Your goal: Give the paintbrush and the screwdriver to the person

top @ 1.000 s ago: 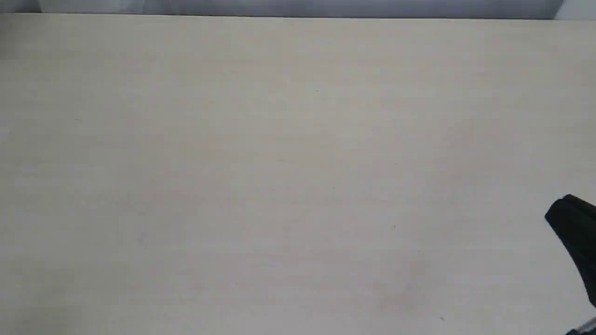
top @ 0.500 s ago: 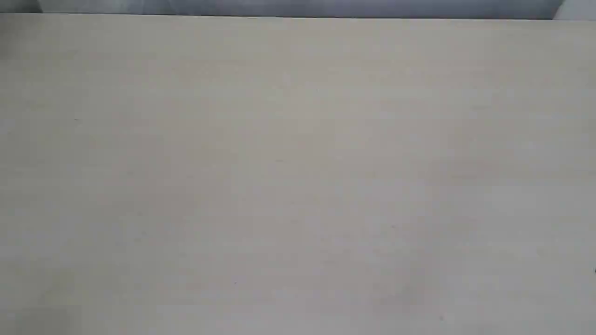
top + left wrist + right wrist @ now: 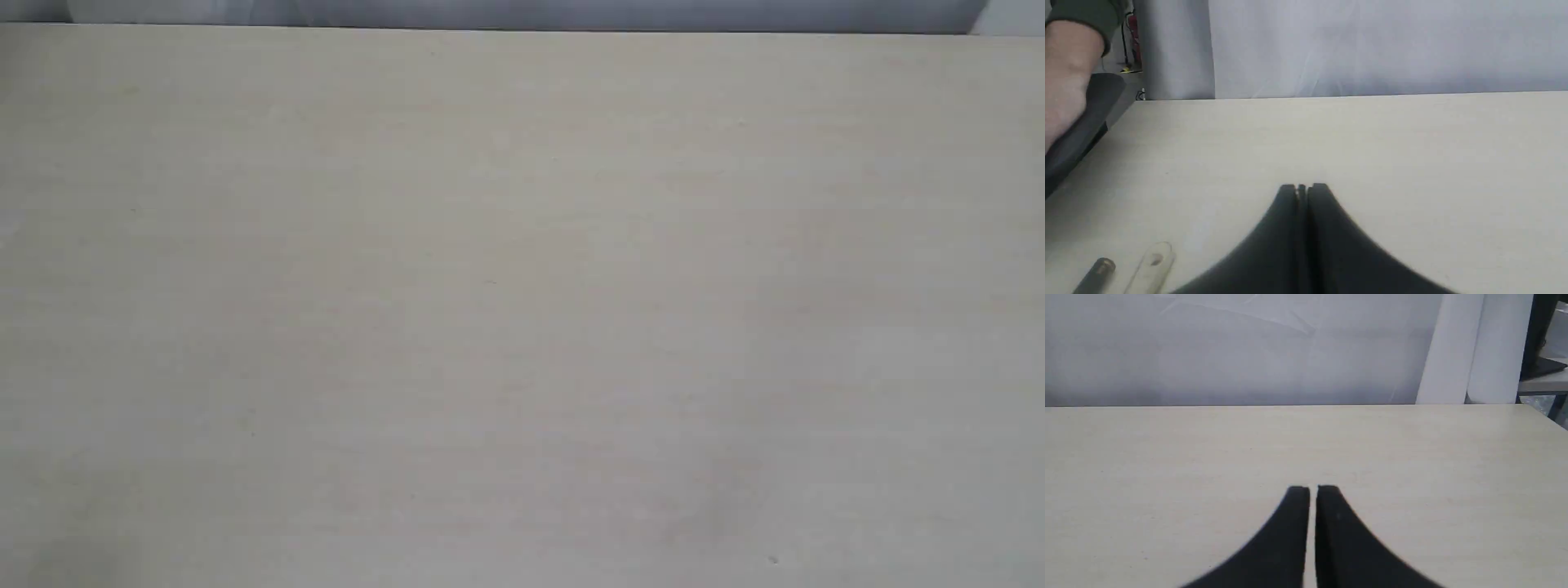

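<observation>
In the left wrist view my left gripper (image 3: 1302,188) is shut and empty, well above the pale table (image 3: 1372,143). At that frame's corner lies the end of the paintbrush (image 3: 1152,265), a light wooden handle with a small hole; its bristles are cut off. Beside it lies a dark round handle end, apparently the screwdriver (image 3: 1097,272); no orange rings show. The person's bare hand (image 3: 1065,77) with a dark green sleeve rests at the table's side. My right gripper (image 3: 1312,490) is shut with nothing in it. The exterior view shows only bare table (image 3: 522,294).
A black flat object (image 3: 1084,122) lies slanted under the person's hand at the table's edge. A grey backdrop (image 3: 1229,347) runs behind the table's far edge. White posts (image 3: 1474,347) and a dark stand (image 3: 1541,335) are past one far corner.
The black arm part at the right edge of the exterior view has drawn out of the frame. Only bare table shows there now.
</observation>
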Available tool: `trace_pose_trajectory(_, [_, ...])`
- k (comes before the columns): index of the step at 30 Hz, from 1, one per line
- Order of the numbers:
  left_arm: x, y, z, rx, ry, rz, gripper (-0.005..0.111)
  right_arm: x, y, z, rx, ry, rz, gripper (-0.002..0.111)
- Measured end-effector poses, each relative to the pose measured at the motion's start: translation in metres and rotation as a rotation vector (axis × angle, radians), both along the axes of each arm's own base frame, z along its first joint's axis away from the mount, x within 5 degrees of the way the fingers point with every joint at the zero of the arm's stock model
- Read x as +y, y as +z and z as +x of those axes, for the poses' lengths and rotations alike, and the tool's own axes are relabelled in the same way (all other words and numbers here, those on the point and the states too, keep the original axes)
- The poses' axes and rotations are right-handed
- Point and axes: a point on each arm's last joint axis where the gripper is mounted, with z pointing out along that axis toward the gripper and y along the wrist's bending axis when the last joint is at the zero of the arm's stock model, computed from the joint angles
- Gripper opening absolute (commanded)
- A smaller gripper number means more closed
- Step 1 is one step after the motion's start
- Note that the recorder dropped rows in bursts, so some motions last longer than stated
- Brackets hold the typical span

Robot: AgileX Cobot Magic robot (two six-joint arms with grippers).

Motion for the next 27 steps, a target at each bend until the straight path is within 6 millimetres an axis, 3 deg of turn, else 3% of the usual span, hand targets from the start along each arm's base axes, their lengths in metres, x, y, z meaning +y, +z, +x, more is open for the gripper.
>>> trace_pose_trajectory(27, [0.0000, 0.0000, 0.0000, 0.000, 0.000, 0.000, 0.000, 0.0009, -0.0061, -0.0009, 0.072, 0.015, -0.032, 0.004])
